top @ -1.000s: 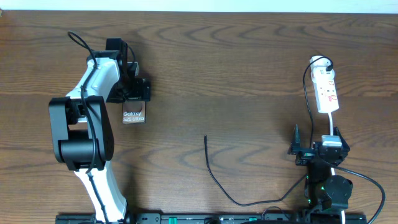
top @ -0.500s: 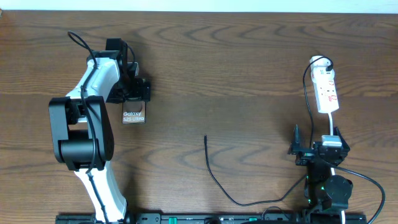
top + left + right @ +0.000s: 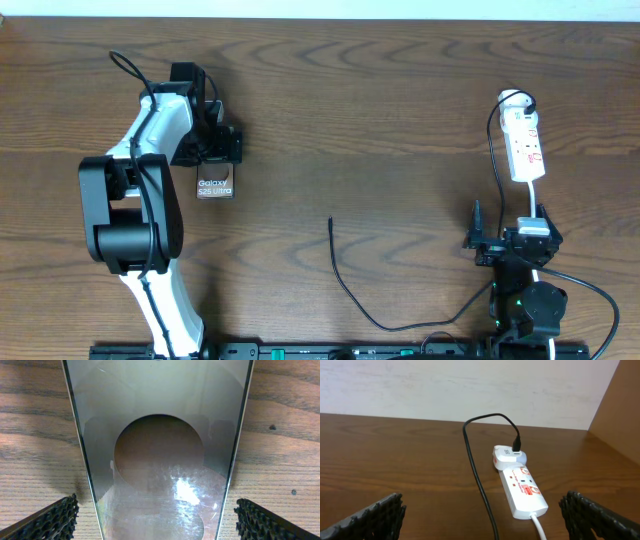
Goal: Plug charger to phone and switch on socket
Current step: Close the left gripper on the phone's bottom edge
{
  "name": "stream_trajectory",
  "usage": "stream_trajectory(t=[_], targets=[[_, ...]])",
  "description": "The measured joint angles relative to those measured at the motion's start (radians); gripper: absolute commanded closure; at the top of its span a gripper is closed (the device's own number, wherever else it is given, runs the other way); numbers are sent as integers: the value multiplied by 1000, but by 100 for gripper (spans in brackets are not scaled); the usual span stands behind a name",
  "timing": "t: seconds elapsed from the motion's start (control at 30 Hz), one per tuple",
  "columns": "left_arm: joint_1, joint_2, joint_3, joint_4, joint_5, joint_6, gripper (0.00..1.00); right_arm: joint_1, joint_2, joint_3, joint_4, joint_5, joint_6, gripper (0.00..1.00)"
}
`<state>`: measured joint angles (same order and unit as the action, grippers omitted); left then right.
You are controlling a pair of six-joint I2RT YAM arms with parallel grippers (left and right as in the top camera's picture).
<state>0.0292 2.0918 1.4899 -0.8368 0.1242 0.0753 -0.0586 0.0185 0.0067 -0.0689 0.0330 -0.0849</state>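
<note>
Nearest the robot's base, the long thin black charger cable [image 3: 345, 288] is looping along the front edge of the brown wooden table [image 3: 400, 100]. Its small plug tip [image 3: 331, 221] is lying free on the bare wood, pointing away from the base, well apart from both arms.

Off to the right, the right gripper [image 3: 508, 225] is held up near its own base. Its ribbed black fingers [image 3: 370, 517] are standing wide apart with nothing between them, and its camera is looking out along the table.

Further out on the left, the flat rectangular dark-framed phone [image 3: 215, 186] with the brownish screen is lying face up. The left gripper [image 3: 216, 155] is hovering over its far end. In the wrist view its black pads [image 3: 52, 521] are sitting either side of the phone's long edges with a strip of wood showing on each side, so the jaws are open and gripping nothing.

Farthest away, near the right rear of the table, the narrow white power strip [image 3: 527, 150] with red markings is lying lengthwise. A white adapter with a black plug [image 3: 516, 444] is seated at its far end.

By my reading, the opening step is under way: the left arm is lining up to secure the phone. Nothing is plugged into the phone, and whether the switch is on is too small to tell. The next move is calling for the pads to be closing squarely on the phone's edges, then the right arm reaching across for the plug tip.
</note>
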Motion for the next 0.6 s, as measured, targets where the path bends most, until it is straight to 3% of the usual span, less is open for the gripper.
stream_trajectory(t=[0.6], targets=[[-2, 21, -3, 6, -23, 0, 2, 0, 0, 0, 0, 0, 0, 1]])
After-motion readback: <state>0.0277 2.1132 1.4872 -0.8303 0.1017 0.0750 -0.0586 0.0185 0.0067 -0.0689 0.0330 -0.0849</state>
